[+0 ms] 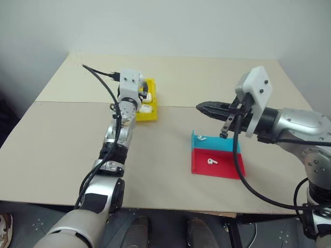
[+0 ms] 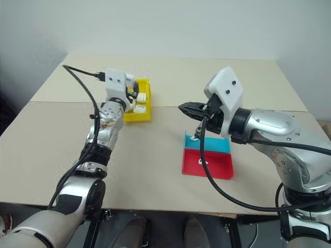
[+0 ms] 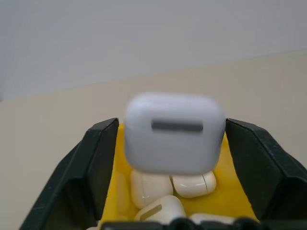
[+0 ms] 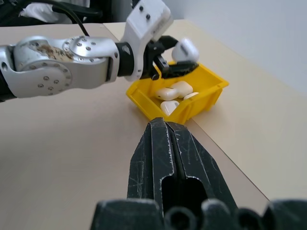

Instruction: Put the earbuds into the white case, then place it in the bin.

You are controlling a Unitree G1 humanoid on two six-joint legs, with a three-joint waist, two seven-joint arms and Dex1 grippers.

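My left gripper (image 3: 171, 125) hovers over the yellow bin (image 1: 151, 117) with its black fingers (image 3: 98, 153) spread wide. The white case (image 3: 175, 132) sits blurred between them, above the bin's inside, with a sliver of yellow showing at one side. From the right wrist view the same case (image 4: 185, 49) shows at the left gripper's tips above the bin (image 4: 206, 103). My right gripper (image 1: 199, 107) is shut and holds nothing, raised over the table's middle and pointing toward the bin. Two earbuds lie on the tray, one on teal (image 1: 200, 138), one on red (image 1: 212, 161).
Several other white cases (image 4: 172, 91) lie inside the bin. The flat red and teal tray (image 1: 227, 171) rests near the table's front right. The tan table (image 1: 57, 144) has a seam running across under the bin. A black cable (image 1: 101, 82) loops off my left wrist.
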